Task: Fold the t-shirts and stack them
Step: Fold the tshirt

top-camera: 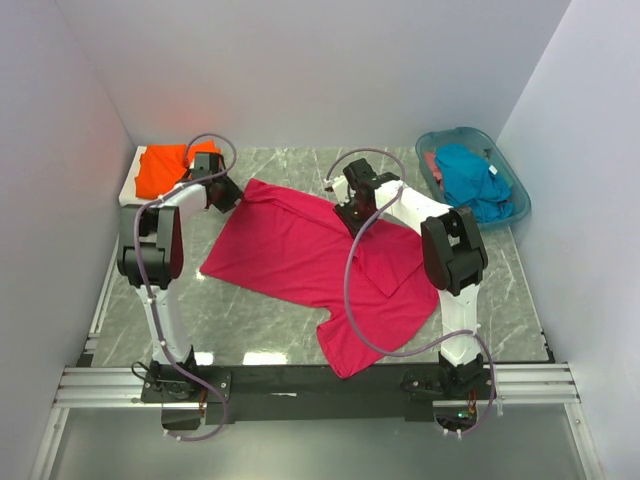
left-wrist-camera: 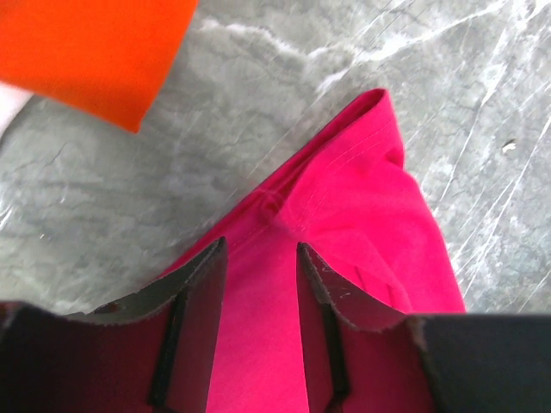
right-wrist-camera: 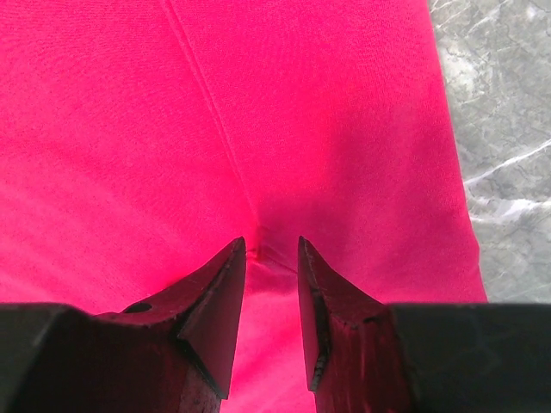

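Note:
The magenta-red t-shirt (top-camera: 290, 255) lies spread across the middle of the table, with a flap folded over on its right side. My left gripper (top-camera: 226, 196) is open at the shirt's far left corner; in the left wrist view the fingers (left-wrist-camera: 205, 284) stand apart over the shirt's hem (left-wrist-camera: 344, 172). My right gripper (top-camera: 350, 212) is open low over the shirt's far edge; a small pucker on a seam (right-wrist-camera: 258, 237) sits between its tips. The orange t-shirt (top-camera: 165, 168) lies folded at the back left. The teal-blue t-shirt (top-camera: 470, 178) lies crumpled in the basket.
A translucent teal basket (top-camera: 520, 205) stands at the back right. A white surface (top-camera: 132, 185) lies under the orange shirt. White walls close in the grey marble table (top-camera: 250, 335) on three sides. A black rail (top-camera: 320, 380) runs along the near edge.

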`<state>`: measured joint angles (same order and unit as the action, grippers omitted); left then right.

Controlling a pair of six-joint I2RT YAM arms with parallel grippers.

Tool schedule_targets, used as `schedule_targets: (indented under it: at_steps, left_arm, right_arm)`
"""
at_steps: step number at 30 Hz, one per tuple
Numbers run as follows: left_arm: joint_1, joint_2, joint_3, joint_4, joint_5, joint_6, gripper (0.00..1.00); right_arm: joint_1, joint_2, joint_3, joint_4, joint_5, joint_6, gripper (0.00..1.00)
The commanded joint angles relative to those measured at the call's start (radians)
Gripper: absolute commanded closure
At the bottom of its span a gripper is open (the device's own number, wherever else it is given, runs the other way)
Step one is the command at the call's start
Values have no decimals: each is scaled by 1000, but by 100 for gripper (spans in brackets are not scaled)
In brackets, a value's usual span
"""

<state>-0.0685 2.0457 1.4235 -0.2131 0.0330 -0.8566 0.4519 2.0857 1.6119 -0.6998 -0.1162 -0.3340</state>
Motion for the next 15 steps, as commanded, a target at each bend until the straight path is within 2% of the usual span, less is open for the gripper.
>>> schedule_targets:
  at_steps: [1, 7, 15]
  left_arm:
    - [-1, 28, 64, -11, 24, -13, 57]
    - [-4, 68, 112, -23, 31, -19, 59]
    - [-5, 96, 149, -29, 35, -18, 77]
  right_arm:
    - [8, 16, 20, -7, 0, -3, 62]
    - [8, 17, 23, -13, -3, -5, 62]
    - [11, 22, 16, -17, -13, -14, 63]
